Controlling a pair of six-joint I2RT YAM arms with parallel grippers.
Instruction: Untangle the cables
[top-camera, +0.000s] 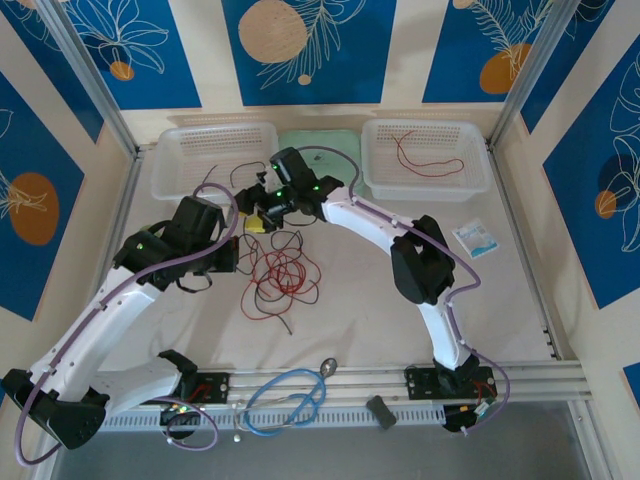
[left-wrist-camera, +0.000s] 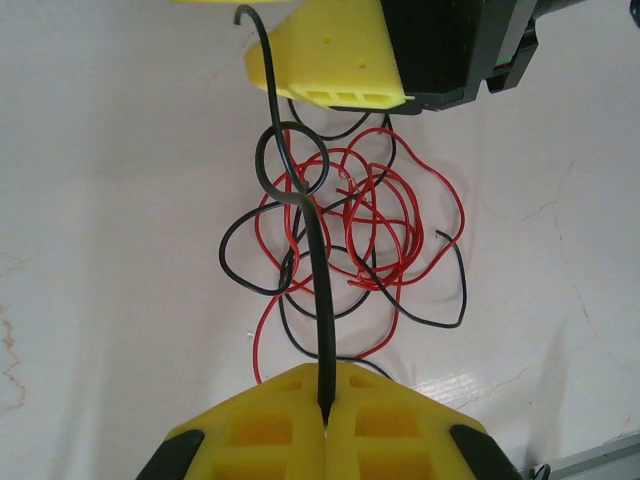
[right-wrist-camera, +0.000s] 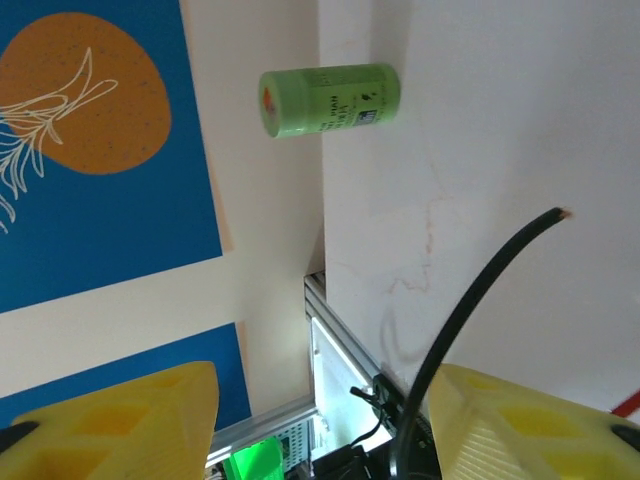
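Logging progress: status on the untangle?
Left gripper shut on black cable. Right gripper open around it. Loop mid-cable; red-black tangle lies below.

Robotics lab test cell: aluminium frame (top-camera: 88, 80), blue printed wall panels (top-camera: 130, 50), white worktable (top-camera: 370, 310).

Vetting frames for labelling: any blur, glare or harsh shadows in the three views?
Top view: even light, sharp, soft shadows on the table. Left wrist view: tangled cables crisp, mild glare on the table at lower right, left gripper's fingers slightly soft. Right wrist view: right gripper's fingers blurred, green roll sharp, black cable casts a faint shadow.
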